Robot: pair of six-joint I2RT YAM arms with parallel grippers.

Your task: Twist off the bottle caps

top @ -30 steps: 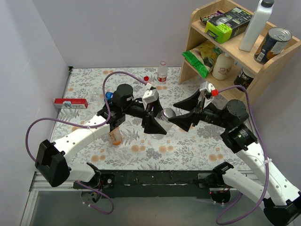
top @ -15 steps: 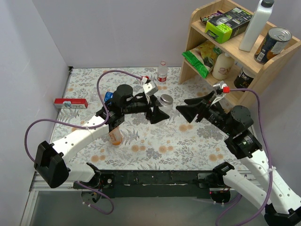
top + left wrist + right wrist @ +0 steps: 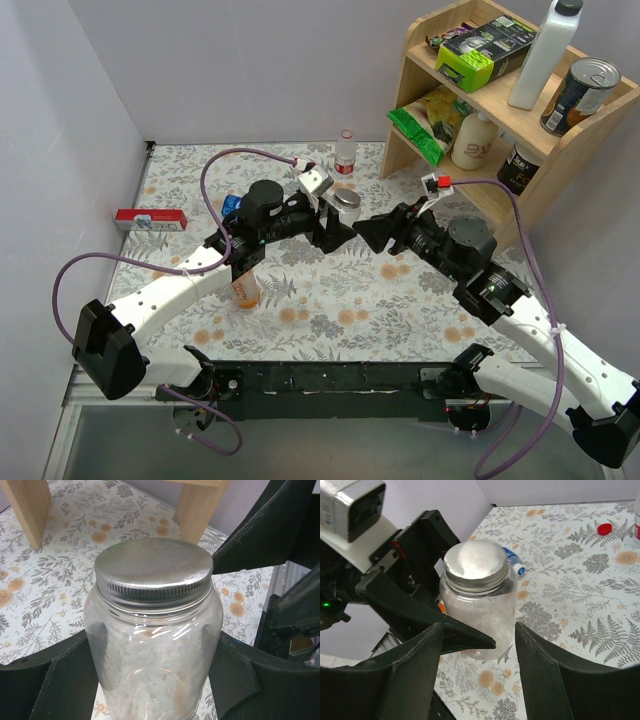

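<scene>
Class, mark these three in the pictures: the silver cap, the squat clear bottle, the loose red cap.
silver cap [image 3: 152, 567], left wrist view, centre of flat top.
squat clear bottle [image 3: 485, 602], right wrist view, side wall.
loose red cap [image 3: 604, 528], right wrist view, top face.

The right fingers [image 3: 547, 675] stand spread apart. A clear jar [image 3: 485, 612] sits upright in the gap just beyond their tips, touching neither. Its silver lid [image 3: 476, 565] is screwed on. The left fingers [image 3: 420, 605] come in from beyond the left-hand finger, and one black finger lies along the jar's side. The other cannot be made out. Behind the jar, a blue bottle [image 3: 511, 559] lies on the flowered tabletop [image 3: 580, 595]. A loose red cap [image 3: 604, 528] rests far beyond the right-hand finger.
</scene>
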